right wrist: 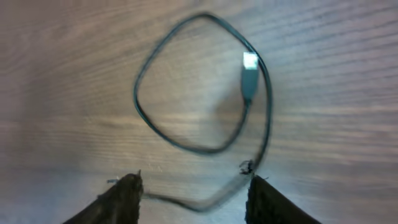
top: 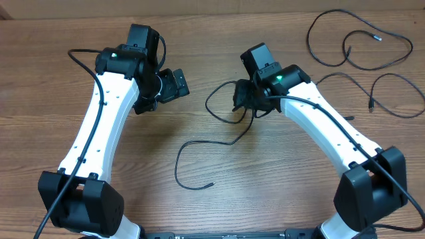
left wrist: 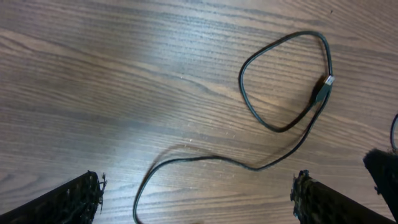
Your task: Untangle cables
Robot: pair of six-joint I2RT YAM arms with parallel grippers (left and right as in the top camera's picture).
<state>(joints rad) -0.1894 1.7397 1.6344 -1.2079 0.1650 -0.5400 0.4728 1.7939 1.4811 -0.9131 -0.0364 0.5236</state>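
Nearest me, the middle cable's (top: 177, 166) loose tail curls at 6 o'clock from the centre of the desk (top: 212, 40). Just beyond, its loop and plug (right wrist: 250, 78) lie under my right jaws, which stand apart, the cord on the desk between them, unpinched. My left jaws gape wide and empty at 10 o'clock. Two further cables (top: 390, 74) lie at 2 o'clock, well apart from it. I judge this cable is the one being laid out. Next, pinch near the plug and draw it out of the loop.

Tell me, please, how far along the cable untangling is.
Looks done: the first cable and second cable lie spread apart at the far right. In hand: the open right pincer straddles the third cable, whose plug end curls into a loop. To do: straightening that loop; the left pincer hovers open and empty.
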